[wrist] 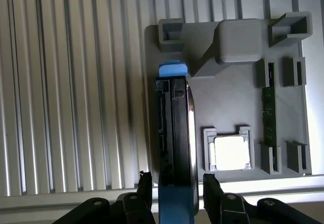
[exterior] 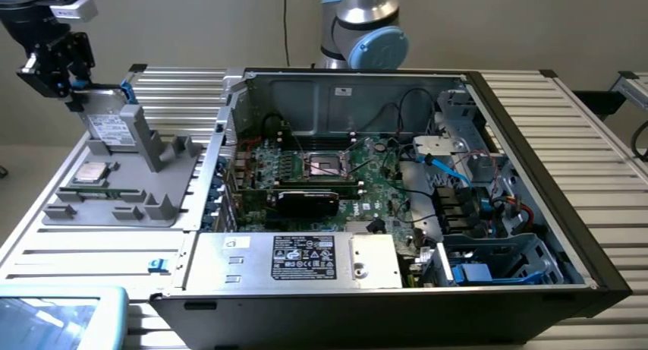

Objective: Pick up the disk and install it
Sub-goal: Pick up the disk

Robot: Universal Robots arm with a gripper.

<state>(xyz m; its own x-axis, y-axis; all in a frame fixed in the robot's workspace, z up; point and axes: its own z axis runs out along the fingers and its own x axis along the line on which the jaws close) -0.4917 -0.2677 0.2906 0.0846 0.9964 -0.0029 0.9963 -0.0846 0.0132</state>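
Fingers: open around the two broad faces of the disk at its near, upper end, one on each side. They are set well apart, with the disk's thickness not filling the space between them.
Disk: stood on edge at the margin of the grey holder. Its near end is between the open fingers and its far blue rail is down by the holder's base. In the exterior view the labelled face is turned toward the camera.
Step in hand: judged to be the pick-up. The disk is not yet gripped, and cannot be said to be clear of the holder.
Grip: best kept centred across the disk's width and square to its faces, so that no twist is put on the blue rails.
Lift line: best taken straight along the disk's own plane and kept upright. A tilt would be likely to jam the far end in its seat.
Holder block: just beside the far end of the disk. It is judged the likeliest snag if the disk is swung sideways too early.
Square chip: seated in its own frame on the holder, beside the disk but apart from it. It should be left undisturbed.
Narrow green board: stood in a slot beyond the chip, apart from the disk.
Bench: ribbed metal, carrying the holder.
Open computer case: to the exterior view's right of the holder and well apart from the disk.
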